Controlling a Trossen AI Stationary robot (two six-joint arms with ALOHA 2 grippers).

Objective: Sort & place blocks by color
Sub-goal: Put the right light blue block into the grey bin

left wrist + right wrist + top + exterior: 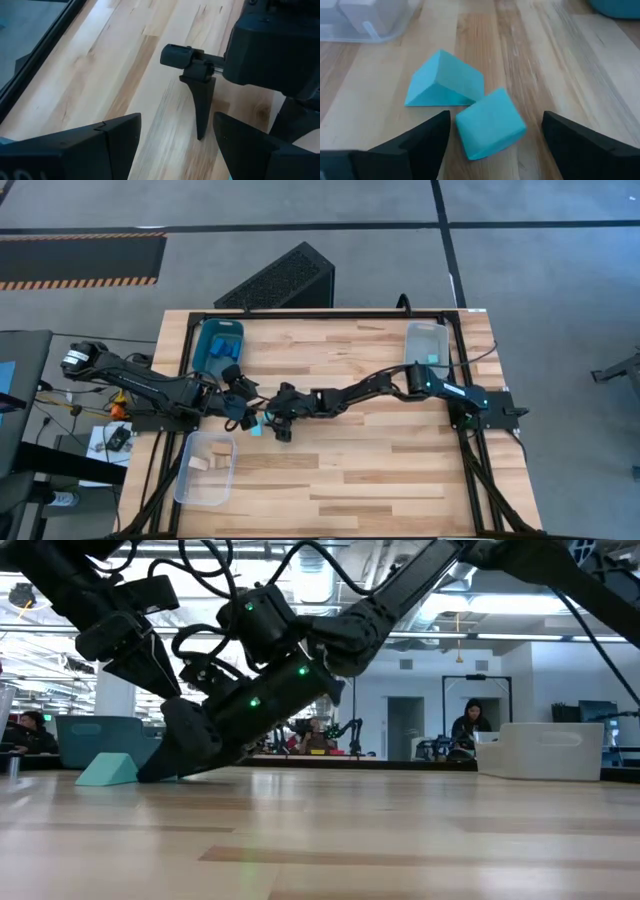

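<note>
While both arms reach in toward the left-centre of the table point(400, 470), the right gripper point(495, 145) sits low over two light turquoise blocks, its jaws spread wide. The turquoise cube point(490, 123) lies tilted between the two dark fingers, touching neither that can be seen; the fingers stand well clear on either side of it. Just beside it, touching at one corner, rests a turquoise wedge block point(445, 80), its sloped face up. In the low view the wedge shows at the left, on the wood, close by the lowered gripper.

The left gripper point(175, 145) is also parted, its jaws wide apart and holding nothing; past its fingers one sees bare tabletop and a finger of the other arm pointing down at the wood.

Near the table's far left corner stands a blue tray point(218, 345) with dark blue pieces in it. Near the far right corner stands a light grey tray point(428, 345) holding a small turquoise piece. At the near left edge a third, clear tray point(205, 470) holds pale wooden blocks point(205, 462).
</note>
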